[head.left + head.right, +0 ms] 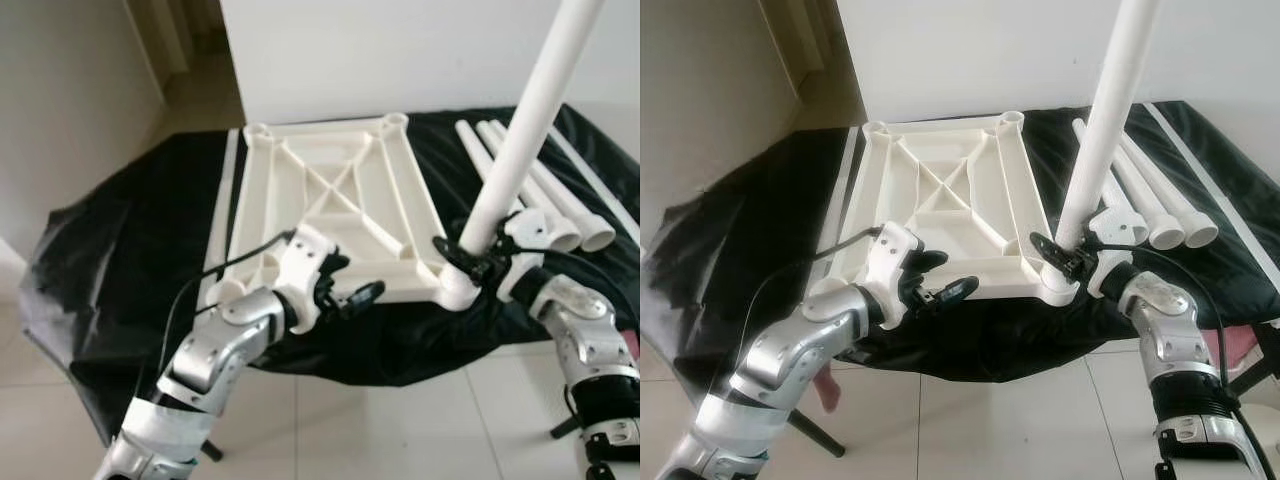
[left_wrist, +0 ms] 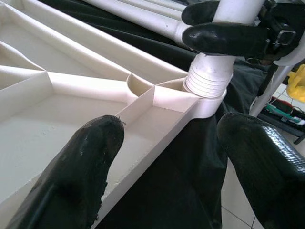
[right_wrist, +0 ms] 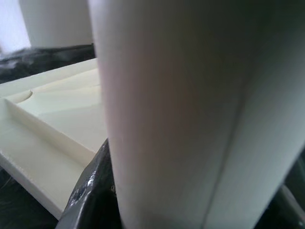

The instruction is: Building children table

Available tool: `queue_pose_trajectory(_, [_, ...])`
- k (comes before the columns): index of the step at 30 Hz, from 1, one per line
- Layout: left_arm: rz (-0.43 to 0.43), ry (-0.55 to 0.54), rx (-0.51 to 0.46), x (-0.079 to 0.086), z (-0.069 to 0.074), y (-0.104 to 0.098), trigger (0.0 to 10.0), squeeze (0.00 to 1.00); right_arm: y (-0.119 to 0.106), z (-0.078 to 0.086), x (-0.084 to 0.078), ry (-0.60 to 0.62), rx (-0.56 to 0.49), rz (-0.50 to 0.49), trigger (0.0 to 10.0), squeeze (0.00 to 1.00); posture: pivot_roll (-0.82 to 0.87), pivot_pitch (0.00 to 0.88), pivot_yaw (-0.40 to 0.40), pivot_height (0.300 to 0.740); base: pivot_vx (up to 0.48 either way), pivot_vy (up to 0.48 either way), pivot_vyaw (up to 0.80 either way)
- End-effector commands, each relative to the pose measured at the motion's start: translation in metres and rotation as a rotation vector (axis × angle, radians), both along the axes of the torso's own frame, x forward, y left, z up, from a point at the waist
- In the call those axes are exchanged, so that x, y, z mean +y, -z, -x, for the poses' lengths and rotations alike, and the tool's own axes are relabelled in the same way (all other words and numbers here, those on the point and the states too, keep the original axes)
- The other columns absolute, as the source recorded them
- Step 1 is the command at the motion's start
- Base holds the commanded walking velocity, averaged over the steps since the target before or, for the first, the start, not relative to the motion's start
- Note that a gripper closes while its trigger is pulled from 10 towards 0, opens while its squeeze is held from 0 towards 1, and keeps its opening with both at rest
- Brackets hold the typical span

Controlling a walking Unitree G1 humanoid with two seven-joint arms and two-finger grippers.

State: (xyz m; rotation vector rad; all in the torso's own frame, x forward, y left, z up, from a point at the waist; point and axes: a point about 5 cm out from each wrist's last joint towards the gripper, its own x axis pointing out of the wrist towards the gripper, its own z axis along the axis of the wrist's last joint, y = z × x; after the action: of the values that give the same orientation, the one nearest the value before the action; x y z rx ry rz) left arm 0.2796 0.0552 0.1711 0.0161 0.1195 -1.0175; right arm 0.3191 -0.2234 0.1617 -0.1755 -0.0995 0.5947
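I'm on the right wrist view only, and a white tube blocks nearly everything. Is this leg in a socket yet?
Observer: Its threaded end sits at the near right corner socket of the tabletop, and the leg stands about upright.
Operator: Where's the left gripper?
Observer: The left gripper is open at the tabletop's near edge, left of that socket, holding nothing.
Operator: Any legs left to fit?
Observer: Spare legs lie on the black cloth right of the tabletop.
Operator: Is my grip low on the leg?
Observer: Yes, the right gripper clamps it just above the threads.
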Motion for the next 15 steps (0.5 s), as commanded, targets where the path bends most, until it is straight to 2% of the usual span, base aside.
queue_pose_trajectory(1, [0.002, 0.107, -0.001, -0.003, 0.005, -0.004, 10.0, 0.0, 0.009, 0.003, 0.0, -0.01, 0.048, -0.01, 0.0, 0.0, -0.05, 0.0, 0.066, 0.74, 0.0, 0.0, 0.0])
queue_pose_trajectory(7, [-0.004, 0.125, 0.003, -0.003, 0.007, -0.004, 10.0, 0.0, 0.013, 0.003, 0.001, 0.006, 0.063, -0.043, 0.0, 0.0, -0.05, 0.0, 0.068, 0.74, 0.0, 0.0, 0.0])
queue_pose_trajectory(8, [-0.006, 0.132, 0.005, -0.003, 0.008, -0.003, 10.0, 0.0, 0.015, 0.003, 0.001, 0.025, 0.063, -0.038, 4.9, 0.0, -0.06, 0.0, 0.068, 0.74, 0.0, 0.0, 0.0])
queue_pose_trajectory(9, [-0.006, 0.132, 0.005, -0.003, 0.008, -0.003, 10.0, 0.0, 0.015, 0.003, 0.001, 0.025, 0.063, -0.038, 4.9, 0.0, -0.06, 0.0, 0.068, 0.74, 0.0, 0.0, 0.0])
queue_pose_trajectory(10, [-0.008, 0.138, 0.006, -0.004, 0.009, -0.003, 10.0, 0.0, 0.017, 0.002, 0.0, 0.043, 0.073, -0.039, 10.0, 0.0, -0.06, 0.0, 0.068, 0.74, 0.0, 0.0, 0.0])
queue_pose_trajectory(15, [-0.007, 0.144, 0.006, -0.006, 0.01, -0.003, 10.0, 0.0, 0.022, 0.001, -0.003, 0.086, 0.107, -0.068, 10.0, 0.0, -0.06, 0.0, 0.067, 0.74, 0.0, 0.0, 0.0])
